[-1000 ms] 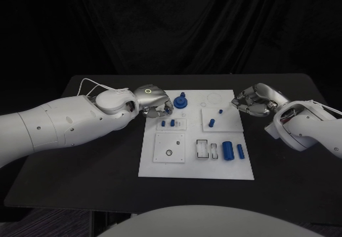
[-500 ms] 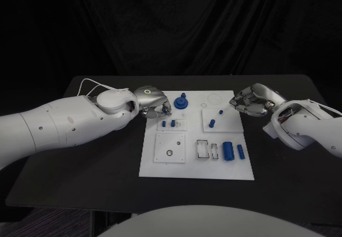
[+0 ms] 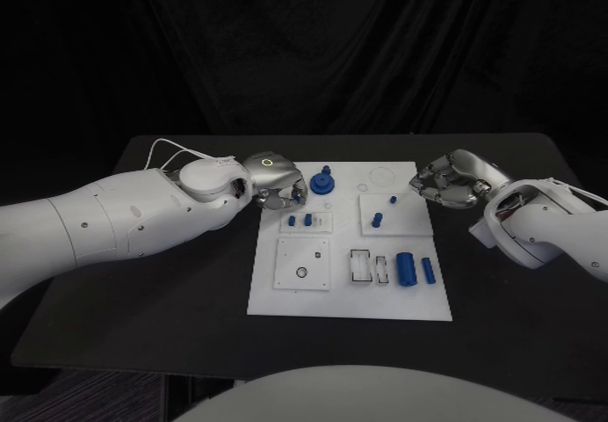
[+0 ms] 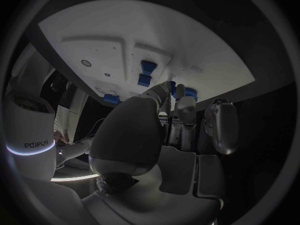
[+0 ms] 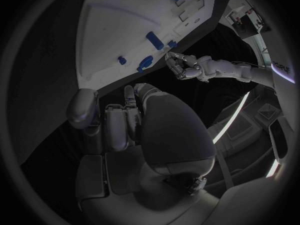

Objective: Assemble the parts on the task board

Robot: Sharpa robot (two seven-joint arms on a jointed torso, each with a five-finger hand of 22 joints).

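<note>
The white task board (image 3: pixel 349 294) lies mid-table. A round blue part with a knob (image 3: pixel 323 182) stands near its far edge. Two small blue parts (image 3: pixel 298 220) sit on a raised square below it, and two blue pegs (image 3: pixel 385 208) stand on another square. A blue cylinder (image 3: pixel 406 267) and a thinner blue part (image 3: pixel 429 270) lie at the near right. My left hand (image 3: pixel 272 182) hovers at the board's far left edge, fingers curled beside the round part. Blue shows at its fingertips (image 4: pixel 178 92); whether it is held is unclear. My right hand (image 3: pixel 450 182) is curled just off the board's far right edge, with nothing in it (image 5: pixel 150 120).
Two recessed squares and narrow slots (image 3: pixel 365 264) mark the board's near half. Bare black table (image 3: pixel 165 290) lies to either side. My left arm (image 3: pixel 114 220) covers the table's left part. My left hand (image 5: pixel 187 67) is seen beyond the board (image 5: pixel 119 25).
My left arm and hand have shifted slightly to the right. The right hand and the parts have stayed put.
</note>
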